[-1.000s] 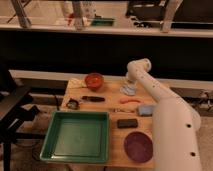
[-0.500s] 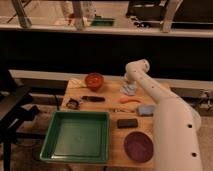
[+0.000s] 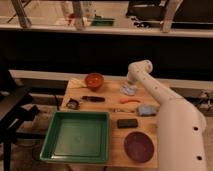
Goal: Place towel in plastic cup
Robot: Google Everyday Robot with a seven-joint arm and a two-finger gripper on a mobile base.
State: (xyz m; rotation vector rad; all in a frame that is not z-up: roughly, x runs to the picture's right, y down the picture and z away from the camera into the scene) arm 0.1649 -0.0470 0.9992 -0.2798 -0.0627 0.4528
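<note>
Little has moved since the earlier frame: the arm holds the same bent pose over the far right of the table point(image 3: 114, 156), and nothing on the table has shifted that I can see.

Taking the table's middle as the dial's centre and 12 as the far edge, the gripper point(image 3: 129, 84) points down at about 1 o'clock, right over a small pale, whitish lump that I take to be the plastic cup point(image 3: 129, 91). Whether the gripper is open or closed I cannot tell, nor whether it has hold of anything. The towel I cannot separate from the cup. It may be bunched in or on it, which would explain the ragged outline.

Close around the cup lie an orange-red object point(image 3: 131, 100) just at its 6 o'clock and a light-blue thing point(image 3: 146, 110) at its 4 o'clock. The orange bowl point(image 3: 93, 80) sits well apart at 11 o'clock of the table, the green tray point(image 3: 77, 136) at 8 and the purple plate point(image 3: 138, 146) at 5.

My judgement of the risks:
- A towel only half inside, draped over the rim, could be dragged out if it clings to the gripper as the arm lifts.
- The cup looks light, so a sideways pull or a nudge from the gripper could tip it toward the orange-red object.
- A springy, bunched towel could also rise up and flop over the rim onto the table.
</note>
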